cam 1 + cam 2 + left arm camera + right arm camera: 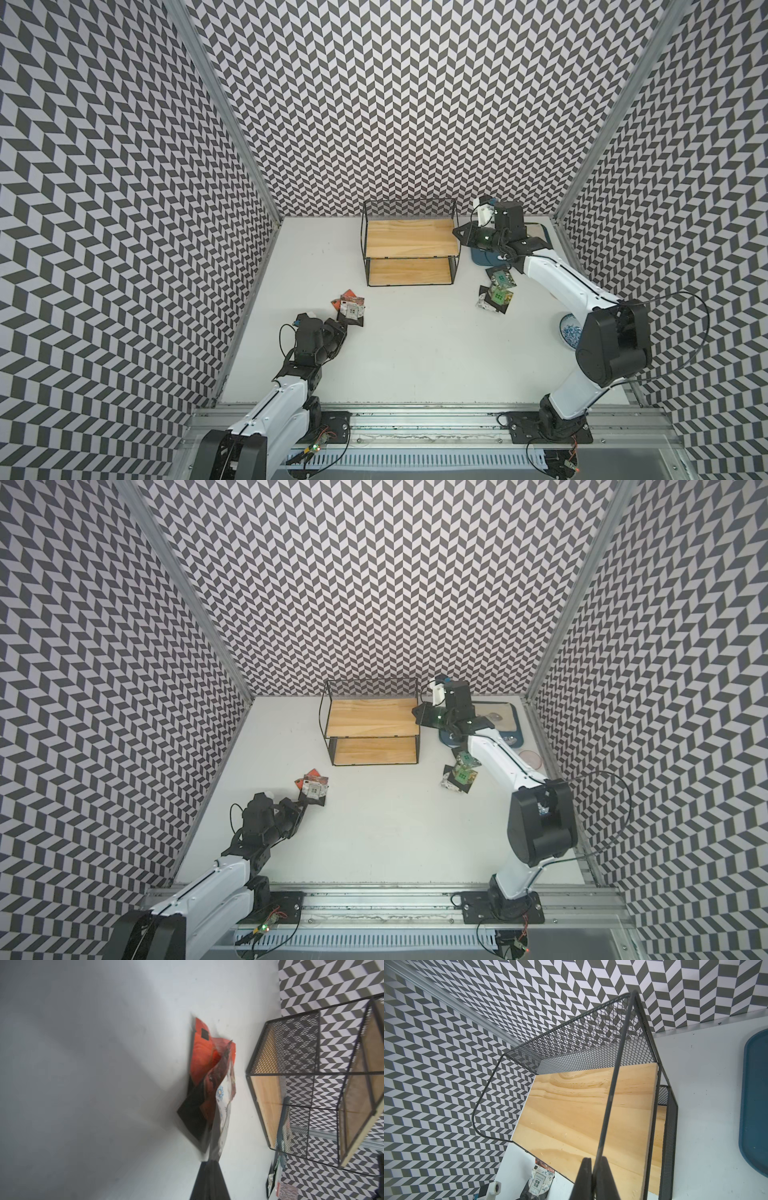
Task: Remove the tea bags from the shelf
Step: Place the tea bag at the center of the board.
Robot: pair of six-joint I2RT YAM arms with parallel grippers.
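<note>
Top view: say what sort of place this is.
Probably a robot test booth: patterned walls box in a white table, and the left arm and right arm stand on a metal rail.

One black wire two-tier shelf [409,249] with two light wooden boards [411,239], two loose piles of small square tea sachets [349,307], about three apiece, one blue rounded rectangular tray [756,1095], one blue-patterned white bowl [567,328].

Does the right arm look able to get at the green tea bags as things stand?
Probably yes. The green tea bags lie on open table beside its forearm, nothing covering them. The right pincer is shut at the shelf edge, so it would need to pull back and open.
</note>
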